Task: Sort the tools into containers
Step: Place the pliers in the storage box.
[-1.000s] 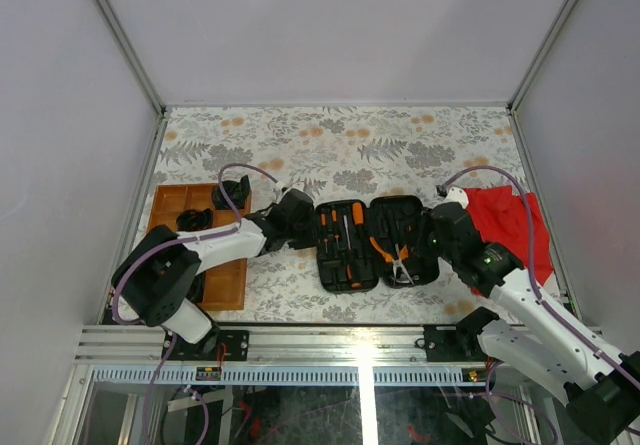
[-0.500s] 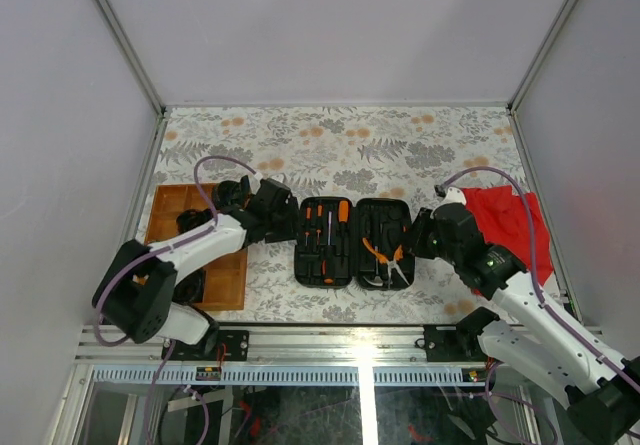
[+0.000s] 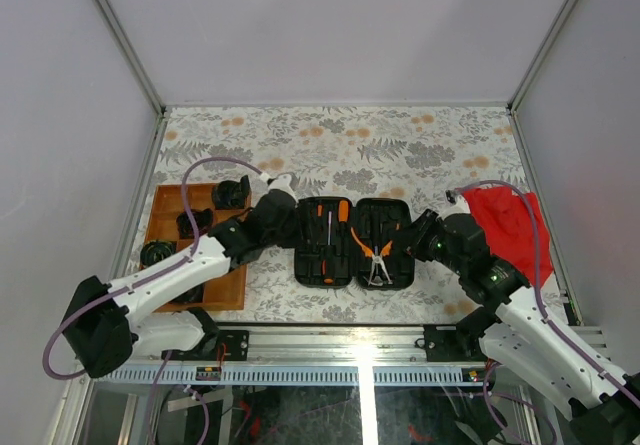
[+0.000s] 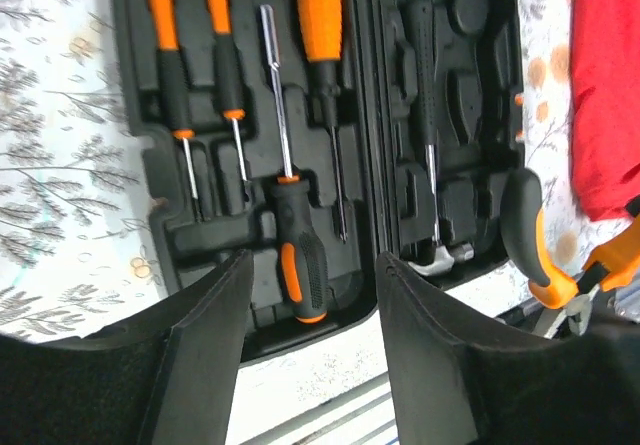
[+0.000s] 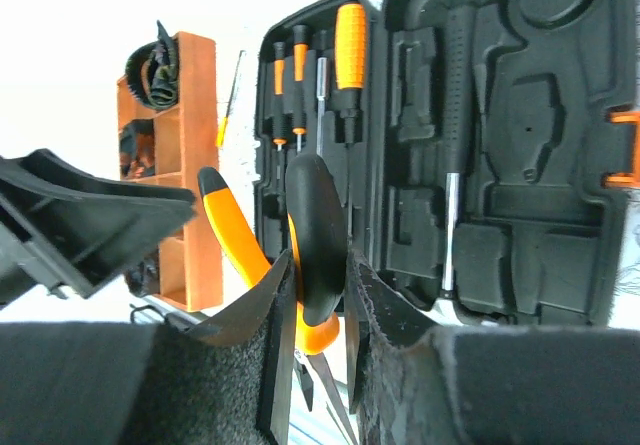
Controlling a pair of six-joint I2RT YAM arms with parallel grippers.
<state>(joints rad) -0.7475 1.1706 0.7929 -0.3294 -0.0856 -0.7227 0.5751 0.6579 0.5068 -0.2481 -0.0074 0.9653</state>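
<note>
The pliers (image 5: 312,227) are being carried by the right gripper (image 5: 318,277), high over the right half of the open tool case (image 5: 520,180). Only the black-and-orange handle is being pinched, with both pads pressed tight on it. The other, orange handle is being left to splay out freely to one side.

For this step to be done well, the tool is probably best moved slowly and level, so that the loose handle is not knocked against the case rim. The grip is best released only once the pliers are resting in their place. Which container is being aimed for cannot be told.

The left gripper (image 4: 314,265) is being held well above the left half of the case, its fingers well apart, with nothing being gripped or touched. A screwdriver (image 4: 297,250) with a black-and-orange handle is being framed in the gap beneath them. Beyond it, more screwdrivers are being kept in their moulded slots, and a slim hammer (image 4: 421,85) is being seated in the right half.

Farther left, dark items that cannot be made out are being held in the wooden tray (image 3: 167,202). A red cloth (image 3: 512,220) is being left at the right side of the patterned table (image 3: 330,140).
</note>
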